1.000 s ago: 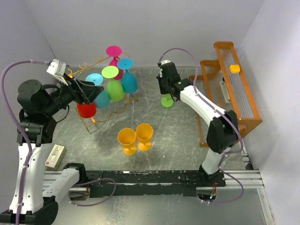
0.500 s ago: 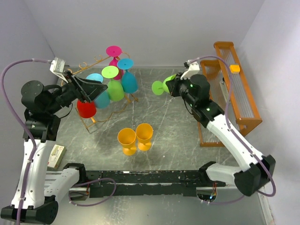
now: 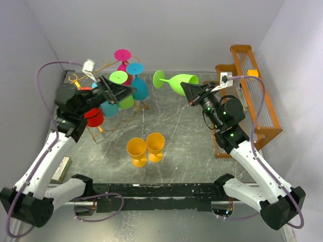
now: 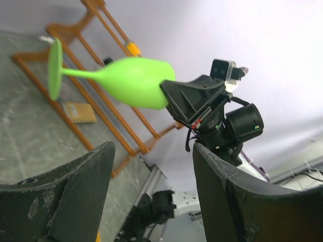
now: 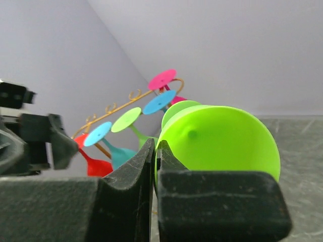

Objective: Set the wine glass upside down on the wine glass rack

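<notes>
A lime green wine glass (image 3: 177, 83) hangs on its side above the table, foot pointing left toward the rack. My right gripper (image 3: 187, 93) is shut on its rim; in the right wrist view the fingers pinch the bowl's wall (image 5: 222, 141). The wine glass rack (image 3: 107, 64), a gold wire stand, stands at the back left with several coloured glasses hanging upside down on it. My left gripper (image 3: 128, 92) is open and empty over the rack's right side, facing the green glass (image 4: 131, 80), which is well apart from it.
Two orange glasses (image 3: 146, 148) stand upright in the middle front. A wooden slatted rack (image 3: 252, 96) fills the right side. A small box (image 3: 60, 169) lies at the front left. A red glass (image 3: 93, 117) hangs low on the wire rack.
My right arm has lifted the green glass off the table and turned it sideways, foot to the left. My left gripper has swung right, over the rack.
</notes>
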